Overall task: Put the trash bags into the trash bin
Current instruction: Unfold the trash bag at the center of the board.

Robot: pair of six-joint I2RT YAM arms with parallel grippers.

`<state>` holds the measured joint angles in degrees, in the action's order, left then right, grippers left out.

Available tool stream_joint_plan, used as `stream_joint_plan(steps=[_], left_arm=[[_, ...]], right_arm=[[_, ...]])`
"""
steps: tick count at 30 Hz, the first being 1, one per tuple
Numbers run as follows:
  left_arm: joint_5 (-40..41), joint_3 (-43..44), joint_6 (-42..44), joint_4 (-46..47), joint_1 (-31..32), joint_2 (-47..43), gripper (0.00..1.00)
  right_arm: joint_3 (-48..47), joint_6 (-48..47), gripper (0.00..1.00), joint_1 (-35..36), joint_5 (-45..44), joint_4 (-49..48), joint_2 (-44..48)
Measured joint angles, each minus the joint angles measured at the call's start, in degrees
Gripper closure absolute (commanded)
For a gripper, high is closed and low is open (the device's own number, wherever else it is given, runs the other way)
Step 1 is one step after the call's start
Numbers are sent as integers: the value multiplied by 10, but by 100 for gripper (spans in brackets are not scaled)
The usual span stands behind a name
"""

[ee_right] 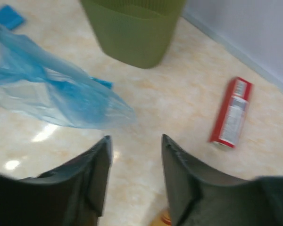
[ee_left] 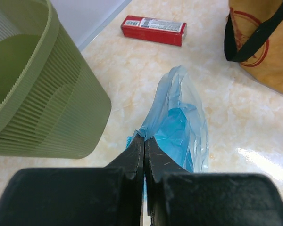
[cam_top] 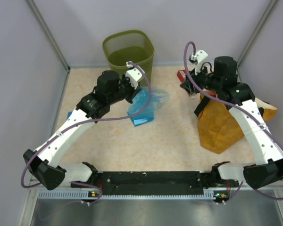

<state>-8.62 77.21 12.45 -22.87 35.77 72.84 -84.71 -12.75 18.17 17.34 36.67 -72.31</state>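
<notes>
Jaws of the left gripper (ee_left: 145, 141) are pressed flat together, pinching a gathered edge of the big trash bag (ee_left: 179, 122). It is thin, translucent light-blue film, crinkled and glossy, with a denser blue fold inside. Jaws of the right gripper (ee_right: 134, 141) stand apart with only bare tabletop (ee_right: 146, 108) between them. That surface is a cream, marbled, shiny sheet.

From the left wrist, the bag's long axis runs straight away from the pinch, narrowing to a crumpled tip that points toward the flat red box (ee_left: 153, 29). From above, the film fans out to the right of the pinch, just near the trash bin (cam_top: 146, 61). Whether the tip is clear of the surface, I cannot tell.

The bin is olive green, finely ribbed mesh, with a rounded-square rim tapering downward, and it stands at the far edge. A small folded blue square (cam_top: 69, 114) lies flat at the left. The mustard-orange sack (cam_top: 219, 125) slumps at the right with its black handles.
</notes>
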Motion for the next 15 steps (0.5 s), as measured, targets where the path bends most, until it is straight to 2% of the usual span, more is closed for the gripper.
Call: stream_joint_plan(steps=[3,7,12,15], left_arm=[[-27,12,6,-2,0,0,100],[-68,22,9,-3,0,0,100],[-113,23,10,-4,0,0,100],[-137,23,10,-5,0,0,100]], right_arm=[[0,1,28,0,98,4,-9],[1,-10,15,13,188,1,-35],[19,-35,12,71,204,-10,-63],[18,-42,15,95,207,-21,-81]])
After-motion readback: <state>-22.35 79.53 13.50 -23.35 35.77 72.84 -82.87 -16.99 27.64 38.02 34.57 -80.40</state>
